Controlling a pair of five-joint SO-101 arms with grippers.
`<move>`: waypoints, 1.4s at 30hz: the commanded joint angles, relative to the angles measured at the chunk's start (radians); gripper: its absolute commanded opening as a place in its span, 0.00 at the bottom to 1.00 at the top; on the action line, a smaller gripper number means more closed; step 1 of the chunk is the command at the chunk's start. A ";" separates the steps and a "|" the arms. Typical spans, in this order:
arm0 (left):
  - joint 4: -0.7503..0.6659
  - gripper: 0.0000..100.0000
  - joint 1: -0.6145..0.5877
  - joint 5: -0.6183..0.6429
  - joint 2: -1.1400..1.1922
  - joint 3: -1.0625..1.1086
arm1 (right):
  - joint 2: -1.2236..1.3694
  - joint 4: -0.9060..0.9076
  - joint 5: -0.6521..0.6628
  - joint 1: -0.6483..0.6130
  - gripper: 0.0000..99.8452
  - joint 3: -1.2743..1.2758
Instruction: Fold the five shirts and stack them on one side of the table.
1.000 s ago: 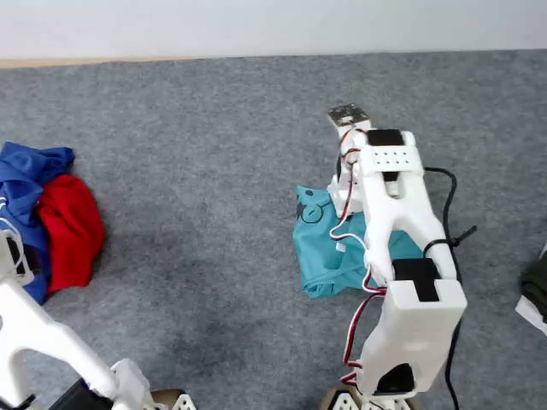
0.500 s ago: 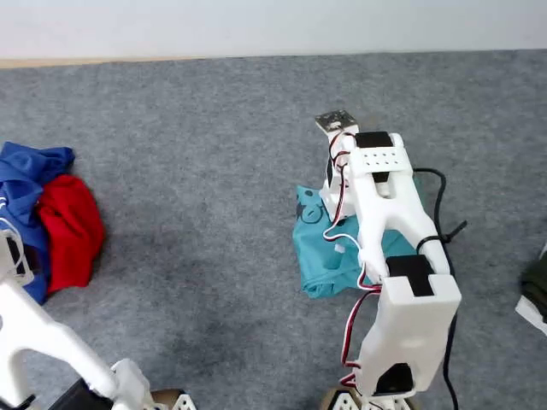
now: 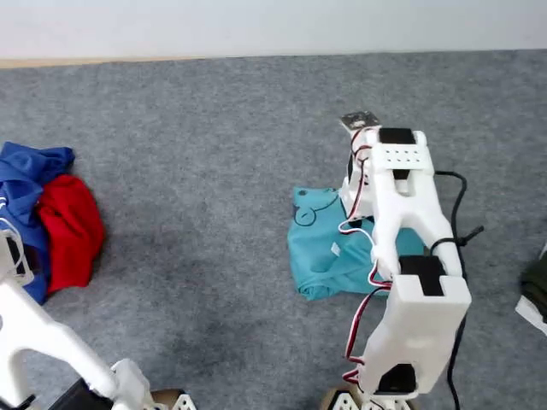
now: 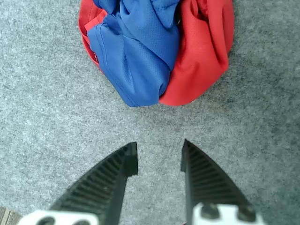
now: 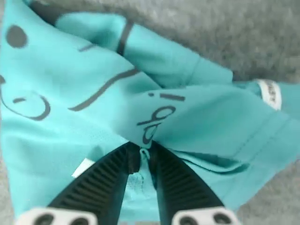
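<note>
Right gripper [image 5: 141,157]: jaws pinched nearly together on a raised fold of the teal shirt [image 5: 70,108], cloth caught between the tips. In the high view the teal shirt [image 3: 329,252] lies crumpled rather than flat, its far and right-hand parts hidden under the right arm [image 3: 402,222]. Its left edge and near corner lie bare on the grey felt [image 3: 197,171]. Left of the teal shirt is a wide stretch of open felt, reaching to the blue shirt [image 3: 26,184] and red shirt [image 3: 73,226], which are bunched together, touching, well apart from it at the felt's left edge. Beyond the teal shirt, more bare felt runs to the far edge at the wall. To its right, near the frame edge, is a dark garment [image 3: 537,286], partly cut off. Left gripper [image 4: 158,157]: jaws apart, nothing between them, above bare felt just beside the blue shirt [image 4: 136,51] and red shirt [image 4: 201,51].
</note>
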 commanded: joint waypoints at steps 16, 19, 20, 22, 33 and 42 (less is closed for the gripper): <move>-0.002 0.15 0.009 -0.005 -0.034 -0.016 | -0.182 0.116 0.075 0.050 0.24 -0.040; -0.002 0.15 0.009 -0.005 -0.034 -0.016 | -0.166 0.124 0.080 0.048 0.21 -0.040; -0.002 0.15 0.009 -0.005 -0.034 -0.016 | -0.166 0.125 0.081 0.048 0.19 -0.040; -0.002 0.15 0.008 -0.005 -0.034 -0.016 | -0.170 0.133 0.081 0.048 0.14 -0.040; -0.002 0.15 0.008 -0.005 -0.034 -0.016 | -0.168 0.231 0.083 0.018 0.09 -0.040; -0.002 0.15 0.005 -0.005 -0.034 -0.016 | -0.171 0.328 0.097 0.139 0.04 -0.040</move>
